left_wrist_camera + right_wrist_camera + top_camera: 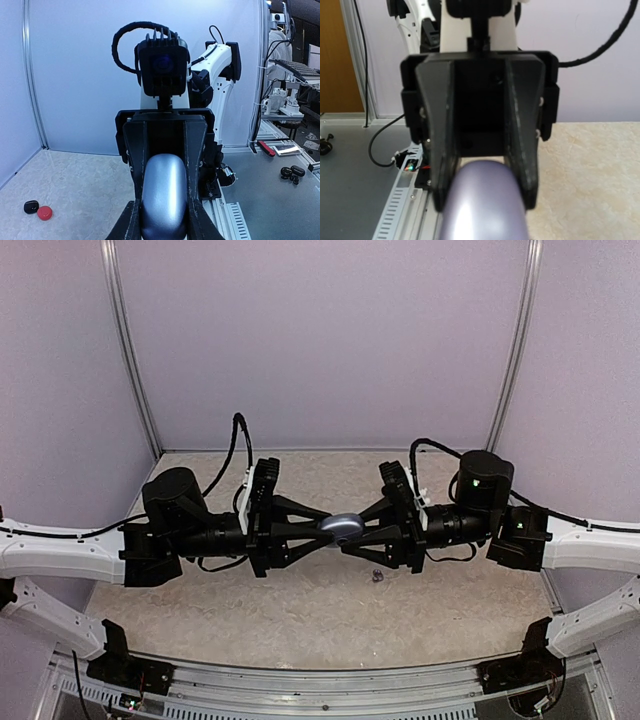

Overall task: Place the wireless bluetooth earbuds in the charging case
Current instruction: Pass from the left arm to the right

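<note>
Both arms meet over the middle of the table (300,615), and the silver-grey case (343,527) hangs in the air between them, well above the surface. The left gripper (318,528) is narrowed onto the case's 9 o'clock end. The right gripper (368,530) is around the 3 o'clock end, not yet closed on it, so the case's long axis runs 9 to 3, in line with both forearms. The left wrist view shows the case as one smooth closed pebble with black fingers against each flank. The right wrist view blurs it too much to tell whether any seam has parted. The only bud (378,576) I can pick out is a tiny grey speck lying on the table at about 5 o'clock from the case, below it and apart from both grippers. It is somewhat nearer the right gripper than the left, and too small for its lie to be read. I judge the lid must be opened before that bud is of any use, and one arm will have to let go to fetch it. In the left wrist view a black piece (31,206) and a red piece (45,213) sit touching near a corner of the table; whether they are buds or cases I cannot tell. The surface is pale, speckled and flat, closed in by plain lilac walls (320,340).
</note>
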Controlling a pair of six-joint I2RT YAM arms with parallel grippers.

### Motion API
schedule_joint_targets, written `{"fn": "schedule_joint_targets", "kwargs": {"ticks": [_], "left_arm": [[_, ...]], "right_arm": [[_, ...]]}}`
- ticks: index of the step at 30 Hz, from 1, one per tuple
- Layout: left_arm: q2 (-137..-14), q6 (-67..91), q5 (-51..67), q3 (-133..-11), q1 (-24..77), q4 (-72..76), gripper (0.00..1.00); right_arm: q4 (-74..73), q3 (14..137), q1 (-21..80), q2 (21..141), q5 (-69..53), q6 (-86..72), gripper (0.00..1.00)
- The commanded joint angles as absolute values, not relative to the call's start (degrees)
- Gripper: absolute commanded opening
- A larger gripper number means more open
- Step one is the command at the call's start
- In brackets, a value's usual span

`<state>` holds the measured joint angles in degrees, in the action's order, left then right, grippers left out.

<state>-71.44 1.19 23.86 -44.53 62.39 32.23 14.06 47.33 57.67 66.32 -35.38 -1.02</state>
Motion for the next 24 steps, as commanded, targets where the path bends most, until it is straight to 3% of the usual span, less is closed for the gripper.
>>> {"fn": "schedule_joint_targets", "kwargs": {"ticks": [1, 18, 24], "left_arm": [[-71.5, 1.0, 23.4, -45.2, 62.2, 35.1, 0.23], [-72.2, 3.3, 23.6, -44.4, 62.3, 39.5, 0.23], [-72.4, 3.3, 23.5, -44.5, 62.3, 38.6, 0.24]], "right_arm": [[16.8, 48.0, 57.6, 66.3, -37.2, -1.4, 0.32], [20.5, 46.4, 57.0, 66.0, -37.8, -4.0, 0.36], [20.0, 46.7, 56.8, 65.5, -38.1, -3.5, 0.28]]}}
